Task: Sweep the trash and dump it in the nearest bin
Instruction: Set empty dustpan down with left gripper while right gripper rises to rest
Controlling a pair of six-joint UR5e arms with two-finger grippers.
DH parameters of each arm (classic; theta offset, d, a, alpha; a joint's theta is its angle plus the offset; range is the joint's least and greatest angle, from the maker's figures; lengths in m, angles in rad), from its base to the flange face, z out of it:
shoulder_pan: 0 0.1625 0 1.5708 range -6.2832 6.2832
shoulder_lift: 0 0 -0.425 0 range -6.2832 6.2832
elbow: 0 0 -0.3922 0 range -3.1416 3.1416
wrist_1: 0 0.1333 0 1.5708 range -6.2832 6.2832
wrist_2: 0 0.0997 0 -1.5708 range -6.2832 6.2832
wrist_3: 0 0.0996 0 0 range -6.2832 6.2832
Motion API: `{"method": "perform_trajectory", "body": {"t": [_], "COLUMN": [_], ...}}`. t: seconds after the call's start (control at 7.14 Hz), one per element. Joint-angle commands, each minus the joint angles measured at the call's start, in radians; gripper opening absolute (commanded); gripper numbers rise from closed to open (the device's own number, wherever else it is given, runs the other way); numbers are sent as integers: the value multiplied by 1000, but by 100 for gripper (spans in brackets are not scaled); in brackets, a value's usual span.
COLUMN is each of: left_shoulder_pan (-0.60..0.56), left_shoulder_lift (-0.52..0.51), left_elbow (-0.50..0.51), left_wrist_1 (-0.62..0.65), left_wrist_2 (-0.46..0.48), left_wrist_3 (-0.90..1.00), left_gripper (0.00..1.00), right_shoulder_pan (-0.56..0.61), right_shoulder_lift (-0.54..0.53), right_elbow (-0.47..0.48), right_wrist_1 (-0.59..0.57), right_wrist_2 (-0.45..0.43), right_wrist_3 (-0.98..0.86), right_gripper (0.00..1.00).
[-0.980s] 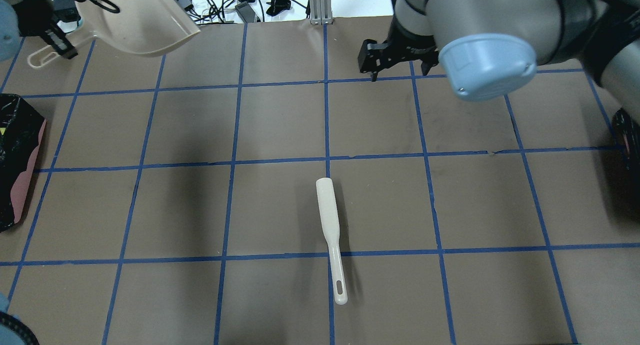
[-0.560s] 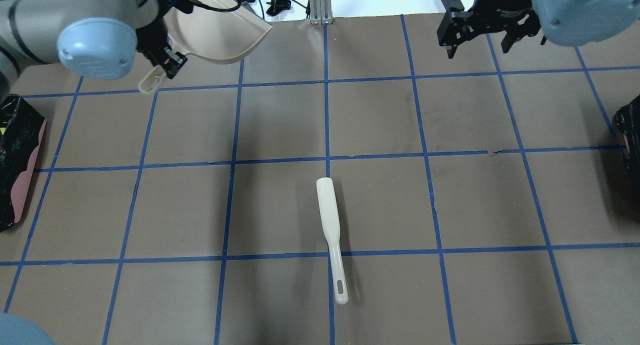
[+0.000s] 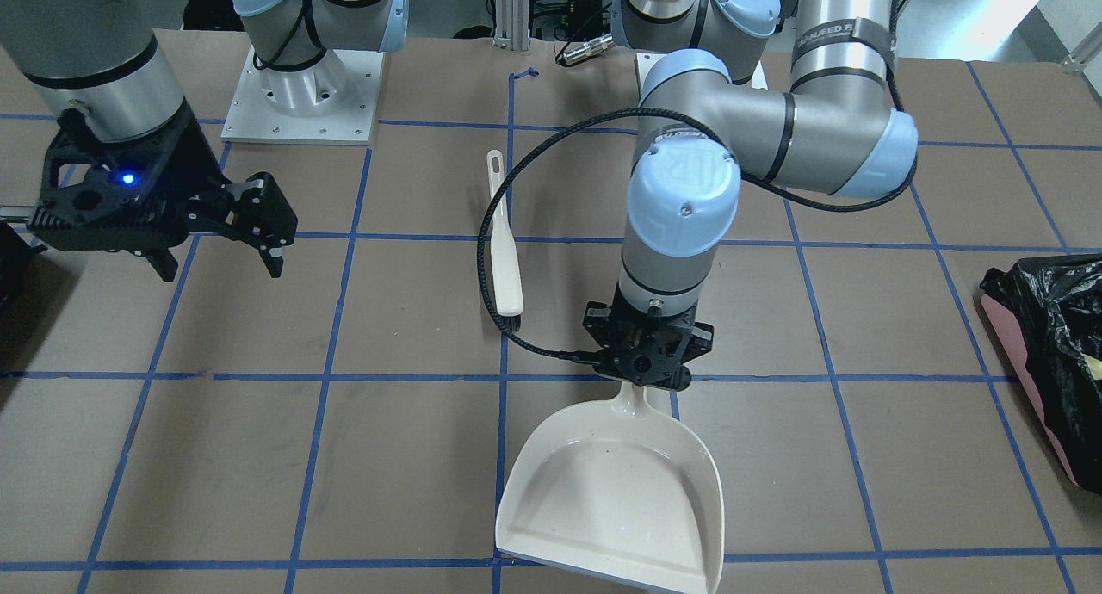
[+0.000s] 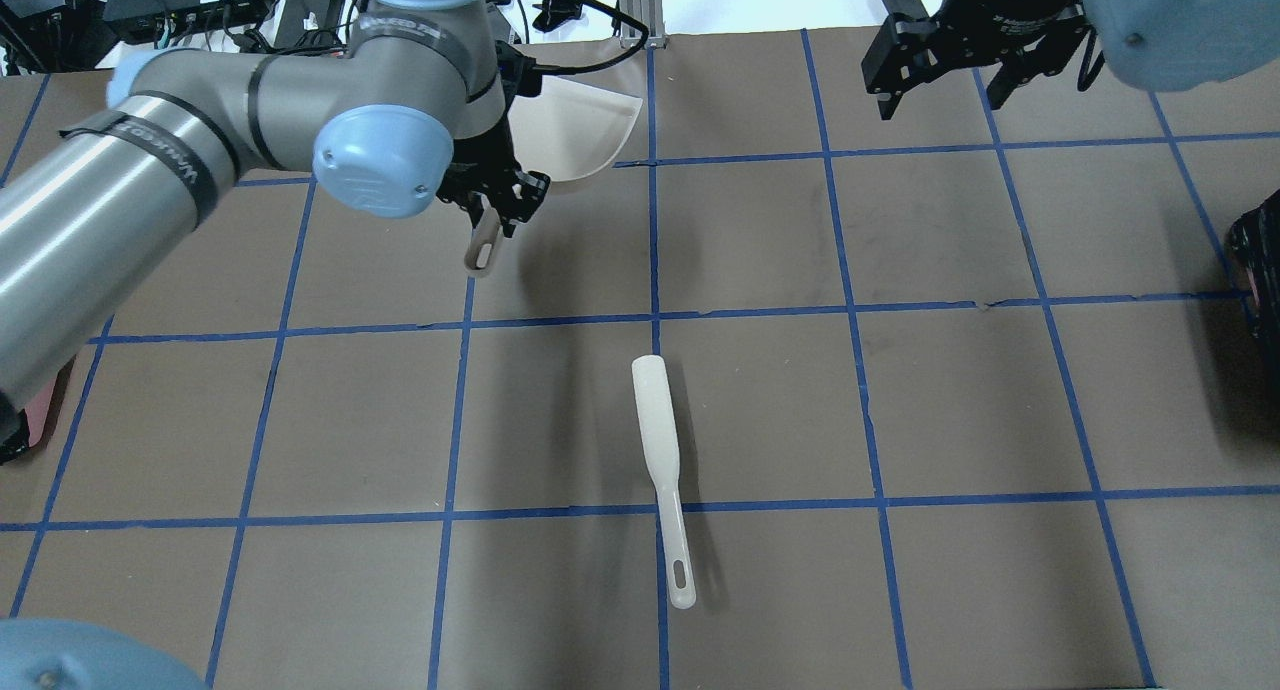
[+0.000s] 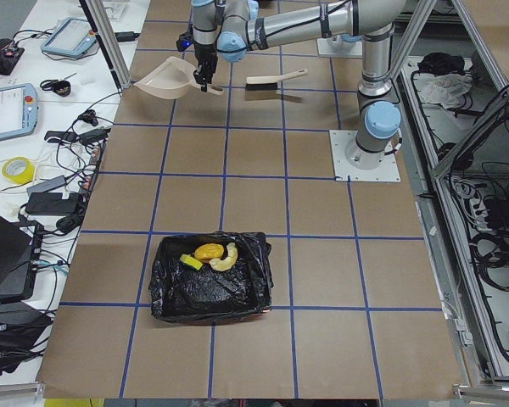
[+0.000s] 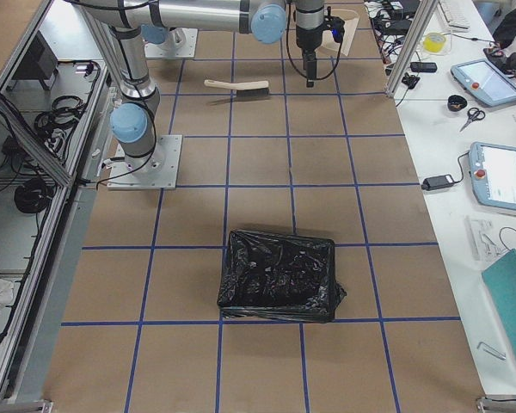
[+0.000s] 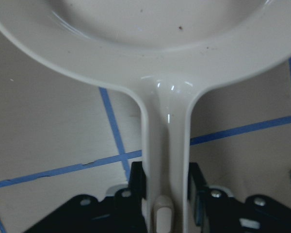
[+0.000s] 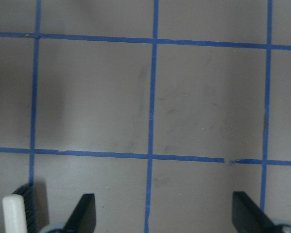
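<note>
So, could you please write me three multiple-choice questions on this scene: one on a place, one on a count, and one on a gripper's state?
1. Where does the trash lie?
A. In the dustpan
B. In the bin
C. Beside the brush

2. How many pieces of trash are there?
A. Three
B. Two
C. Five

3. What state is the right gripper in?
A. Shut on the brush
B. Shut on the dustpan
C. Open, holding nothing

Answers:
1 B: the exterior left view shows the pieces on the bin's black liner.
2 A: there is one orange, one golden-brown and one yellow-green piece.
3 C: its fingers stand apart with nothing between them, the brush lies alone, and the left gripper holds the dustpan by its handle.
</note>
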Motion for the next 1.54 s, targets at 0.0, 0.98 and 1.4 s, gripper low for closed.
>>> {"method": "perform_trajectory", "body": {"t": [0.0, 0.98, 1.4], "left_shoulder_pan": [-52, -150, -155], "left_shoulder_lift": [-55, -131, -143], "left_elbow": [4, 12, 13], "left_wrist_1": [6, 31, 49], "left_wrist_2": [-72, -165, -165], "left_wrist_3": [-83, -279, -272], "left_gripper": [0, 0, 0], "right_shoulder_pan": [39, 39, 39], "right_shoulder_lift": [-7, -23, -35], "right_elbow": [30, 44, 55], "right_wrist_1": [-2, 18, 20], "right_wrist_2": [-14, -45, -57], "right_wrist_3": [-7, -13, -14], "right_gripper": [100, 100, 100]}}
